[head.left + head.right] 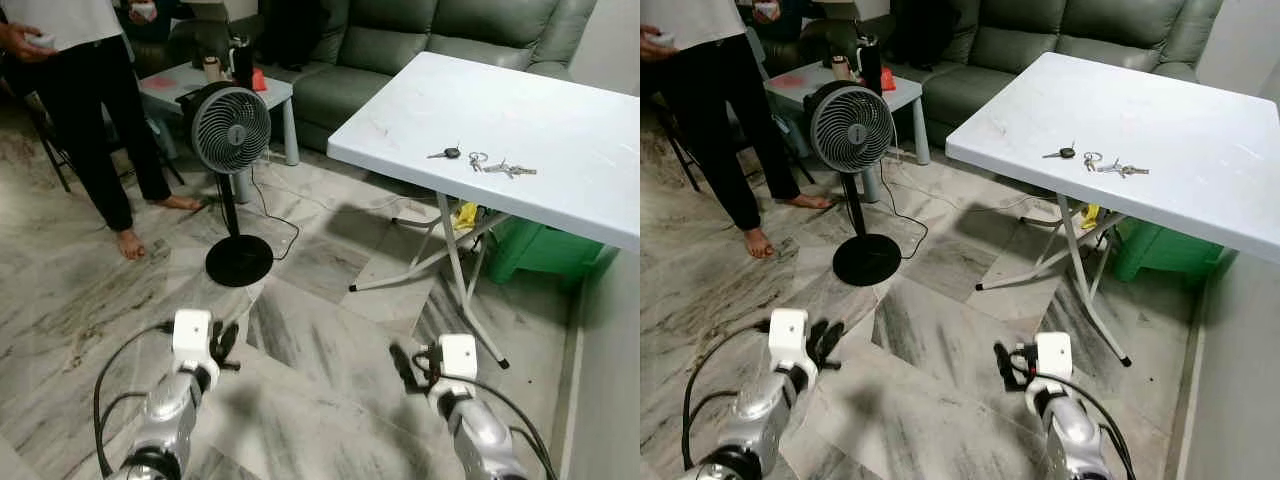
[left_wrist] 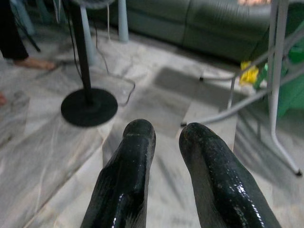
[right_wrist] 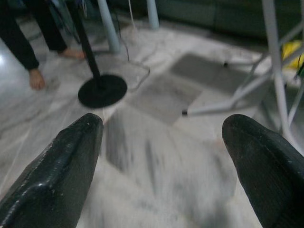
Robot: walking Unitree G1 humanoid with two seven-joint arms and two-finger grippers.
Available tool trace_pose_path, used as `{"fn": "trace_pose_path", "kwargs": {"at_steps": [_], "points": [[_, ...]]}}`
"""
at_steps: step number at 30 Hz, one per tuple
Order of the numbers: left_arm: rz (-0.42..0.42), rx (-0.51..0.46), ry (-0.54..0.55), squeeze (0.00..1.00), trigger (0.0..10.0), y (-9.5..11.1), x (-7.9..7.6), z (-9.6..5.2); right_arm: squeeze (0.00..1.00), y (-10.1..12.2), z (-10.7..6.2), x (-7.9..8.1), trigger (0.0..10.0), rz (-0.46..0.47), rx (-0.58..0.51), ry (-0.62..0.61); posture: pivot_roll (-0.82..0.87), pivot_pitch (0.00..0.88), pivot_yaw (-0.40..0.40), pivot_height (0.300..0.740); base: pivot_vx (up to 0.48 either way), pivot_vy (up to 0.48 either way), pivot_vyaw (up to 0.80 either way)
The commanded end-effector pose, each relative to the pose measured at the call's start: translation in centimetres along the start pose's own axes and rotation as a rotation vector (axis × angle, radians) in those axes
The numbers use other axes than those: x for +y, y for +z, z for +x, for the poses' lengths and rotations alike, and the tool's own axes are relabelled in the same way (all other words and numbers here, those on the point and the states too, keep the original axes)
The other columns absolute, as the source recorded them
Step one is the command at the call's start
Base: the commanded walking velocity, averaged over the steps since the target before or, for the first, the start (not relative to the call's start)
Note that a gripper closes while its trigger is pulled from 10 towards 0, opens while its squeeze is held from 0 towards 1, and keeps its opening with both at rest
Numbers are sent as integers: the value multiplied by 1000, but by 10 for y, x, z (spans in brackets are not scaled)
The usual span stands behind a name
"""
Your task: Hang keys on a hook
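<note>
The keys (image 1: 485,162) lie flat on the white table (image 1: 560,110), near its front edge and in from its front corner, with bare tabletop all around them. Under the table stand its slanted legs, a green bin (image 1: 540,248) and a yellow object (image 1: 465,213). Well to the left of the table a fan (image 1: 231,128) stands on the marble floor (image 1: 320,330), a person (image 1: 85,100) beyond it. The left gripper (image 2: 166,142), fingers close together with a narrow gap, and the right gripper (image 3: 161,142), fingers spread wide, hang low over open floor, well short of the table.

silver arms, white wrist blocks, black fingers (image 2: 128,180), black cables
</note>
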State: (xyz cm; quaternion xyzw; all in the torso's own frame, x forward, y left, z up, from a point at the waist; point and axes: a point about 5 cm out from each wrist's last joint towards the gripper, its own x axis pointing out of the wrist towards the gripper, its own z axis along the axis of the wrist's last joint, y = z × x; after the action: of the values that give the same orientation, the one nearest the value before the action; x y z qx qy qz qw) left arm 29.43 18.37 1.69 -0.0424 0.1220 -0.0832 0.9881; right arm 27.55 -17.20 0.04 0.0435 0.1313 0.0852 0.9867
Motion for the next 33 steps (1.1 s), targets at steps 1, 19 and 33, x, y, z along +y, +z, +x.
{"fn": "trace_pose_path", "kwargs": {"at_steps": [1,19,33], "points": [[-14,-50,19,0,10000,12,0,6,0,18,9,2,10000,-9,-72,-3,-54,0,-11,740,0,0,0],[-24,-388,-86,0,10000,95,-16,6,0,123,21,13,10000,-35,-478,102,-45,0,-26,740,0,0,0],[-84,-453,-165,0,10000,105,-38,-37,0,138,-20,33,10000,-81,-590,110,-55,0,-26,740,0,0,0]]}}
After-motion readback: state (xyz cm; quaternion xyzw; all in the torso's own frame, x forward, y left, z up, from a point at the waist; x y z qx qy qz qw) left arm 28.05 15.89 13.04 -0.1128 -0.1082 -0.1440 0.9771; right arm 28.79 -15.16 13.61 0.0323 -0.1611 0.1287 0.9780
